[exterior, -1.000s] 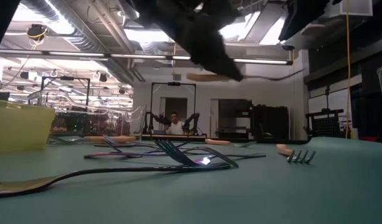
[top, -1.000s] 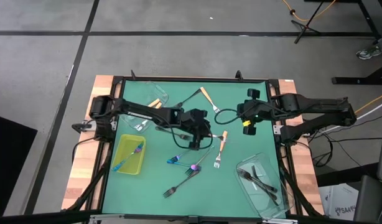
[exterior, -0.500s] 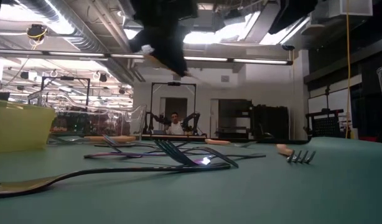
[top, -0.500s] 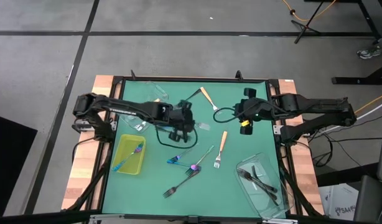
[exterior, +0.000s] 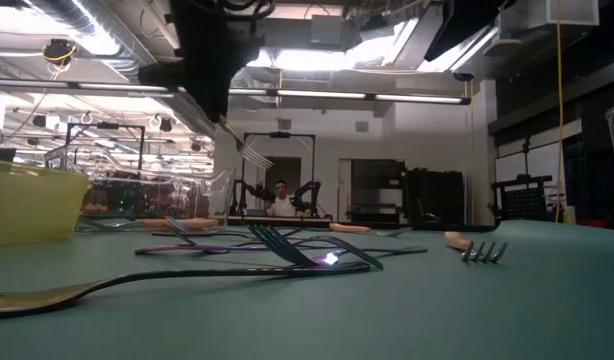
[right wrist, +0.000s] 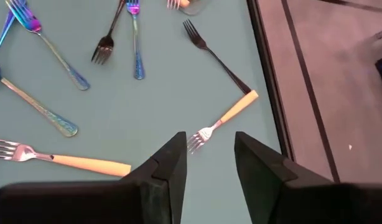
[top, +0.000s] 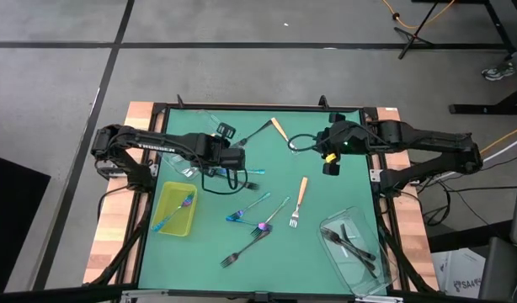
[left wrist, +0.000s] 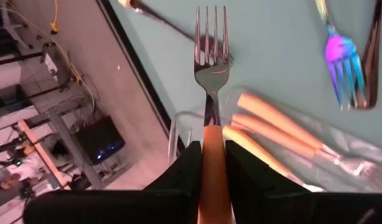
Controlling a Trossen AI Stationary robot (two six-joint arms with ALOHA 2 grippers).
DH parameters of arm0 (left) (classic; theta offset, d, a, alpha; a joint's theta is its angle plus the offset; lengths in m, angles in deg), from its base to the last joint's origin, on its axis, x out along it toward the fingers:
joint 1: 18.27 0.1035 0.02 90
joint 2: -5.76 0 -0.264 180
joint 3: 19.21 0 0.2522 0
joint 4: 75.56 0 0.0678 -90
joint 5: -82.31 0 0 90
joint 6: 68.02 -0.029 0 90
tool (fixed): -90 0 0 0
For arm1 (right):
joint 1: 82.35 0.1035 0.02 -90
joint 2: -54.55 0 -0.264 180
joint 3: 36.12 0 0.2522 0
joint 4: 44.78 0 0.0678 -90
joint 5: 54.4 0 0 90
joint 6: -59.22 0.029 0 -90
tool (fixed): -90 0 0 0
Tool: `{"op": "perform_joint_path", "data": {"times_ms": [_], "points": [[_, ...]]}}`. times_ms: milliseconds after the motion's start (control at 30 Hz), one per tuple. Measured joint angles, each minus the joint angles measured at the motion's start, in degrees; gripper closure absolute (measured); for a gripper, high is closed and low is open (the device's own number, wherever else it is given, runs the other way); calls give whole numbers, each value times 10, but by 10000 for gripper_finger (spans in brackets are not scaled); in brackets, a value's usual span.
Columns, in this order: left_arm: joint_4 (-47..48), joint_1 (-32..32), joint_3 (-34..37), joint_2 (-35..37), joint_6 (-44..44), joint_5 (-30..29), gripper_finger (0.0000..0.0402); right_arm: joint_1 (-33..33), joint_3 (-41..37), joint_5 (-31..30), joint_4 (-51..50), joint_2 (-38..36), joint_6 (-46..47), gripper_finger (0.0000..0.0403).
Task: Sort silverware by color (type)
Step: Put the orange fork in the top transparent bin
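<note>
Step in hand: delivery of one orange fork (left wrist: 209, 74). The left pincer (top: 233, 157) is clamped on its handle, head pointing forward, and carries it above the worktop (top: 326, 198) towards the clear tub (top: 204, 128) at the far left corner. The next move, as judged, calls for bringing the fork over that tub and parting the fingers so it drops among its like.

The right pincer (right wrist: 206, 165) hangs over the far right of the worktop, fingers parted, holding nothing, above another orange fork (right wrist: 222, 118).

The left wrist view shows the grip and the orange forks (left wrist: 284, 140) already in the tub; the high view does not resolve either. The high view alone places the yellow tray (top: 176, 223) with iridescent forks, the near-right tub (top: 372, 278) with dark ones, and the loose forks (top: 263, 225) mid-worktop. The low view confirms the held fork is clear of the surface.
</note>
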Motion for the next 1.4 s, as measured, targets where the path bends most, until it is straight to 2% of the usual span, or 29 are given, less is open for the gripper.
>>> {"op": "perform_joint_path", "data": {"times_ms": [500, 833, 933, 1167, 1400], "points": [[131, 0, 0, 3, 38, -56, 353, -8, 0, 39, 33, 10, -3, 278], [237, 0, 0, 2, 131, -62, 353, -8, 0, 39, 43, 53, -28, 278], [235, 0, 0, 2, 133, -57, 353, -8, 0, 39, 43, 68, -41, 278], [236, 3, 0, 2, 73, -6, 353, -8, 0, 39, 43, 81, -50, 278], [235, 36, 0, 2, 60, 16, 353, -8, 0, 39, 43, 81, -50, 278]]}}
